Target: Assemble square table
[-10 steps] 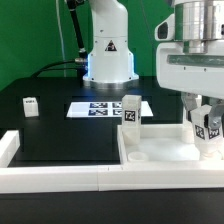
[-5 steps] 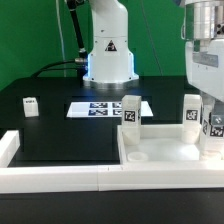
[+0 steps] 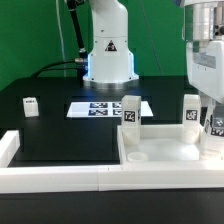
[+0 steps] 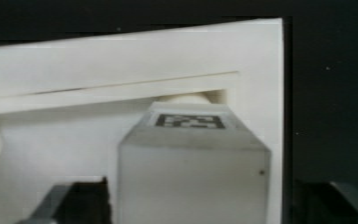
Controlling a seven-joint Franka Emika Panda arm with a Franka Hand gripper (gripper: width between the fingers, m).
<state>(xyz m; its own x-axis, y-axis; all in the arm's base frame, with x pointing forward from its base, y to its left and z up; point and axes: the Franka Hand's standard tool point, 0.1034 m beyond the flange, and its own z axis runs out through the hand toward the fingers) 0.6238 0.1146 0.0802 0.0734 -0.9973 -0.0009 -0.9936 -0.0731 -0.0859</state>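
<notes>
The white square slab [image 3: 165, 150] lies at the front on the exterior view's right, and it also shows in the wrist view [image 4: 105, 70]. Two white tagged legs [image 3: 130, 110] [image 3: 191, 108] stand upright at its far corners. A third leg [image 3: 214, 128] stands at the slab's right side between my fingers. In the wrist view this leg [image 4: 194, 160] fills the space between the jaws, tag up. My gripper [image 3: 213, 118] [image 4: 194, 205] is opening around it. A fourth leg [image 3: 30, 105] lies loose on the black table at the left.
The marker board [image 3: 100, 108] lies flat behind the slab. A low white border wall [image 3: 60, 178] runs along the front and left. The robot base [image 3: 108, 50] stands at the back, in front of a green backdrop.
My wrist has turned and the hand has shifted right, uncovering the far right leg. The third leg's tag now faces differently. Only the gap between my jaws has changed in the last half second.
</notes>
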